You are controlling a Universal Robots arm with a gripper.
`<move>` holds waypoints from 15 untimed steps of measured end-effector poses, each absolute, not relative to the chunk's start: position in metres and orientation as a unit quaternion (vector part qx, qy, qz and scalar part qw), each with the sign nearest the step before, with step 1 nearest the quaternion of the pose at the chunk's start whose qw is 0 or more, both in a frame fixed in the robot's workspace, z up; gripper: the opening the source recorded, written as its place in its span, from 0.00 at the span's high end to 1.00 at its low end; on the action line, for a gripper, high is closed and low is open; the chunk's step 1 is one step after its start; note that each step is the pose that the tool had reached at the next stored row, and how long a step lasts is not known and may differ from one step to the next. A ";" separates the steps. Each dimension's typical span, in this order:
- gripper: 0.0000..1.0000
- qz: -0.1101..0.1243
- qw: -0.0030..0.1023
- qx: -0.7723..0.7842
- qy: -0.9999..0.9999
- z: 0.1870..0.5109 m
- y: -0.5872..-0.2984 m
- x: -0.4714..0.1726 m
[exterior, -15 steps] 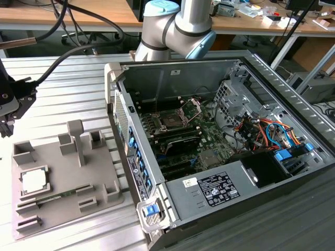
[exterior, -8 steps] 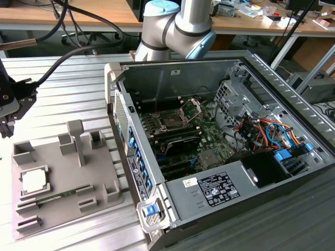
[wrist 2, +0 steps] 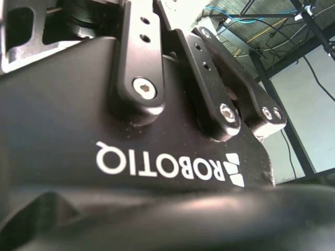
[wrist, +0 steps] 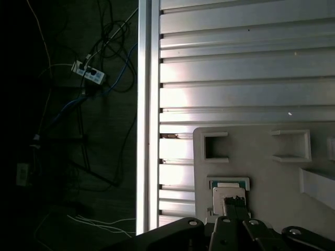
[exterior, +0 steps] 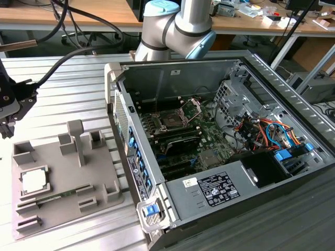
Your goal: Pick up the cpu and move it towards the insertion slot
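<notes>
Jaws sit closed together, holding nothing. Gripper [exterior: 6, 127] hangs at the exterior view's left edge, above the tabletop [exterior: 63, 78]. 1 cpu [exterior: 33, 181] lies flat in a pocket of the grey fixture [exterior: 68, 178], untouched. Insertion slot [exterior: 171, 120] sits well apart, inside the open computer case [exterior: 209, 193], plate hinged up.
</notes>
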State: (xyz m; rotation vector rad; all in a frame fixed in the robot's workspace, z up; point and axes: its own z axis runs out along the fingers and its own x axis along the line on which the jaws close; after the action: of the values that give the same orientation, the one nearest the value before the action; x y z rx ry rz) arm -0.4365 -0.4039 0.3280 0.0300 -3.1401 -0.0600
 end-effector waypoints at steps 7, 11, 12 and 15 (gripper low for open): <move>0.89 -0.019 0.000 0.010 -1.000 0.327 -0.404 -0.437; 0.89 -0.019 0.000 0.010 -1.000 0.326 -0.404 -0.437; 0.89 -0.019 0.000 0.010 -1.000 0.326 -0.404 -0.437; 0.89 -0.019 0.000 0.010 -1.000 0.325 -0.404 -0.437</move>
State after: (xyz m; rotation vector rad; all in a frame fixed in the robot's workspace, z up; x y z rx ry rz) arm -0.4365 -0.4038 0.3254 0.0300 -3.1400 -0.0600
